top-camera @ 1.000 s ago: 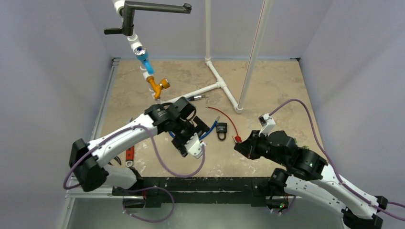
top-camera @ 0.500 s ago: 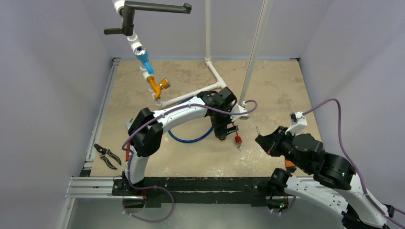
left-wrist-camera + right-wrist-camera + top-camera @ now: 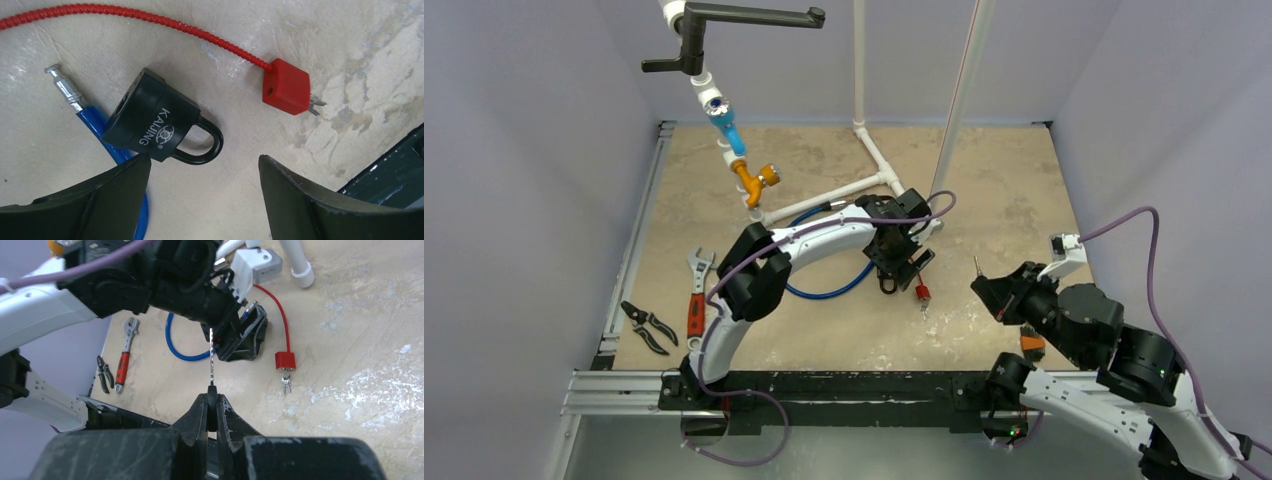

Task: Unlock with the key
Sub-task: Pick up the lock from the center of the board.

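A black padlock [image 3: 159, 124] lies flat on the table, its shackle shut and pointing toward the table's near edge. My left gripper [image 3: 202, 160] hovers just above it, jaws wide open, the left fingertip [image 3: 135, 167] at the edge of the lock body and nothing between the fingers. From above, only the shackle of the padlock [image 3: 888, 288] shows under my left gripper [image 3: 894, 262]. My right gripper [image 3: 212, 397] is shut on the head of a thin silver key [image 3: 212, 355], blade pointing up. It hangs in the air to the right of the lock, key [image 3: 977, 266] upward.
A red cable ends in a red block [image 3: 285, 86] with small keys [image 3: 286, 382] beside the lock. A blue cable [image 3: 100, 132] runs under the lock's left side. A wrench [image 3: 694, 300] and pliers [image 3: 648, 326] lie at the left. White pipes [image 3: 879, 165] stand behind.
My left arm swung from the left over to the padlock and settled lower over it, jaws narrowing slightly. My right arm drew back to the right with the key.
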Available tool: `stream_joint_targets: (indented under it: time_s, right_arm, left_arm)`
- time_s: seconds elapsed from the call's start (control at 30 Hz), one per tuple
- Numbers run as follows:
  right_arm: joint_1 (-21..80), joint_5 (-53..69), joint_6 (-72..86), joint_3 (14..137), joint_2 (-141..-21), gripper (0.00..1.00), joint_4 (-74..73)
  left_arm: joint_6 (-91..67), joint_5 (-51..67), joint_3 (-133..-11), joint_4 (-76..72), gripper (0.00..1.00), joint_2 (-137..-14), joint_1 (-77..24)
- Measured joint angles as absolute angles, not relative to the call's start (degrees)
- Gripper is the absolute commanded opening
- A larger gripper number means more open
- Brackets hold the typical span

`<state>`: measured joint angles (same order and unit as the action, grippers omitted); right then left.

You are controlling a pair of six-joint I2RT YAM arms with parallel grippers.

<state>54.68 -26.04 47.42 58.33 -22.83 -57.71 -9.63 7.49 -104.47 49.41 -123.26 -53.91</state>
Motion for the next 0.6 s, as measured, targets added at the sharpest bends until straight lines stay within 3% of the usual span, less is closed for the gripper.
stream_joint_targets:
  time_s: [0.6]
  right_arm:
    - [54.68, -21.37, 41.54, 59.22, -26.22, 0.0, -48.9]
  left_arm:
    - [-14.11, 5.85, -98.94, 41.34, 0.75, -124.25, -51.77]
